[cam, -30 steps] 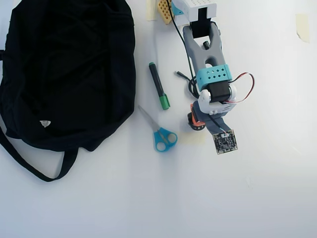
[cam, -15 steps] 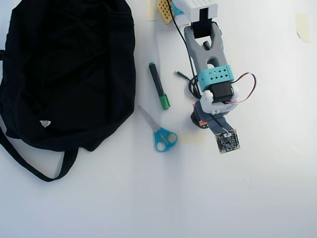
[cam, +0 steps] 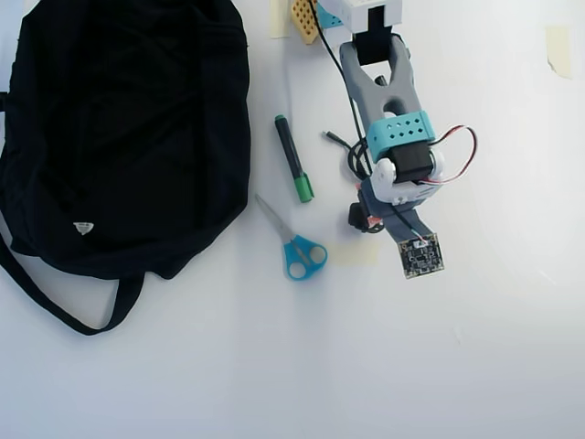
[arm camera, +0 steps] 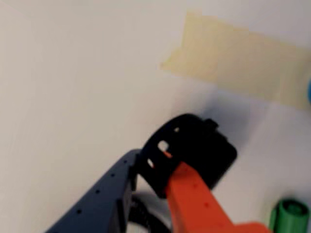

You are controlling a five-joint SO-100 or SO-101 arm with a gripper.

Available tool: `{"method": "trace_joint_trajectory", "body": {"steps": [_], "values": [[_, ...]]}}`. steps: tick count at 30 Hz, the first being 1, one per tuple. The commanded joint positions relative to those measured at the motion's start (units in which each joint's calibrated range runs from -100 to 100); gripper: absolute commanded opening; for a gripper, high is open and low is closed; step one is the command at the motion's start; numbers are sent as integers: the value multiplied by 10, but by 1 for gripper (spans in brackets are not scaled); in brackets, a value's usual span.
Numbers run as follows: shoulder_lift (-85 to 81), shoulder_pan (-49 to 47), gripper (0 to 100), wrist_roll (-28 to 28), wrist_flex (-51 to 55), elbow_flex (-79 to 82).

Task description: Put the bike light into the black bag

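Black bike light (arm camera: 197, 150) sits pinched between the gripper (arm camera: 160, 170) jaws, orange finger (arm camera: 194, 204) and dark finger (arm camera: 104, 199) closed on its strap, probably just off the table; wrist view is blurry. Since half a second ago the arm has shifted slightly right. Black bag (cam: 119, 137) lies well left; contents hidden.

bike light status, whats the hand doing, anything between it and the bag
Hand closed on bike light, light at table level. Black bag far left in overhead view. Scissors and green marker lie between.
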Motion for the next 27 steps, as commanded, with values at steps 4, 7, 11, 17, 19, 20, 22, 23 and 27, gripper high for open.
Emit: {"method": "trace_joint_trajectory", "body": {"steps": [4,7,11,17,19,20,22,23,27], "values": [[-83,-13,2,1,50,-14],[-89,-14,2,1,56,-14],[-94,-14,2,1,57,-14],[-111,-14,2,1,57,-14],[-120,-13,2,-3,59,-14],[-127,-11,2,-5,59,-14],[-141,-9,2,-5,60,-14],[-148,-7,2,-5,60,-14],[-170,2,2,-13,60,-13]]}}
